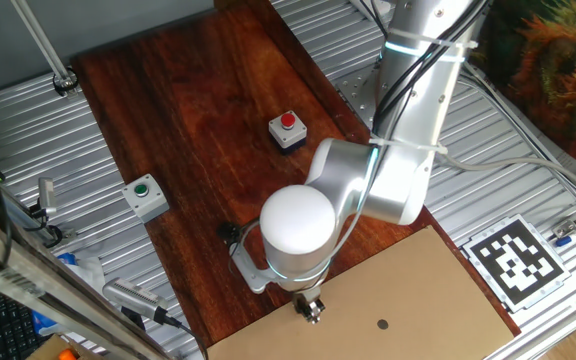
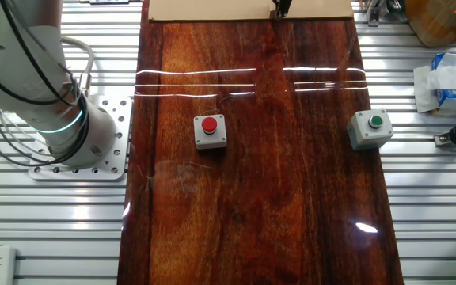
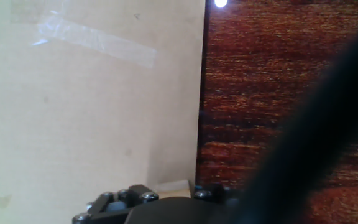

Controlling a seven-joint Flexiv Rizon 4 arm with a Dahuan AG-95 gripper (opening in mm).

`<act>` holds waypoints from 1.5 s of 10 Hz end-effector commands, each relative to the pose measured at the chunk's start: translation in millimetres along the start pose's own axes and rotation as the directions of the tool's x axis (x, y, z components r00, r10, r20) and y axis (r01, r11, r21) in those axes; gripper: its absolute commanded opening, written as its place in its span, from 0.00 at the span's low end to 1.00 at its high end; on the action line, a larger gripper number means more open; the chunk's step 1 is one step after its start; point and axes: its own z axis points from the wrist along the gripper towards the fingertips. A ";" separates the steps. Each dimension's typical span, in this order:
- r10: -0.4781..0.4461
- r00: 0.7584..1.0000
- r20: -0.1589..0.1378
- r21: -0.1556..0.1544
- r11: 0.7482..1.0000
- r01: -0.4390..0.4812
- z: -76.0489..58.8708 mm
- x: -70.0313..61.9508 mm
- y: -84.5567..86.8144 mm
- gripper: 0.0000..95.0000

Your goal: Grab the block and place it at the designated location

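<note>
A small light-tan block (image 3: 169,187) shows in the hand view between the dark fingertips of the claw (image 3: 166,198), at the edge of the cardboard sheet (image 3: 92,112) where it meets the dark wood; the fingers seem to be pinching it, though only a sliver of it is visible. In one fixed view the claw (image 1: 312,310) hangs low over the near edge of the cardboard sheet (image 1: 428,300), and the block cannot be made out there. The designated location, a small dark dot (image 1: 382,323), lies on the sheet a little to one side of the claw, apart from it. A strip of clear tape (image 3: 95,42) crosses the sheet ahead of the claw in the hand view. Further off on the wooden table (image 1: 198,130) stand a grey box with a red button (image 1: 287,129) and a grey box with a green button (image 1: 145,196), both well apart from the claw. A black-and-white square tag (image 1: 516,259) lies beyond the sheet's far corner. No readable writing or brand shows on any of these.
</note>
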 end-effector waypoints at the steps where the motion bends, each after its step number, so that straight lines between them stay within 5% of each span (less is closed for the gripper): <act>1: 0.000 1.000 -0.002 0.004 1.000 0.000 0.5 -1.1 0.5 0.20; 7: 0.026 1.000 -0.003 -0.003 1.000 -0.026 -1.1 6.0 4.2 0.20; 8: 0.035 0.999 -0.003 -0.002 0.999 -0.035 -2.8 9.5 8.1 0.00; 11: 0.052 0.999 -0.010 -0.003 0.999 -0.052 -12.3 21.6 29.5 0.00; 15: 0.055 0.998 -0.018 -0.008 0.998 -0.055 -14.2 23.4 31.5 0.00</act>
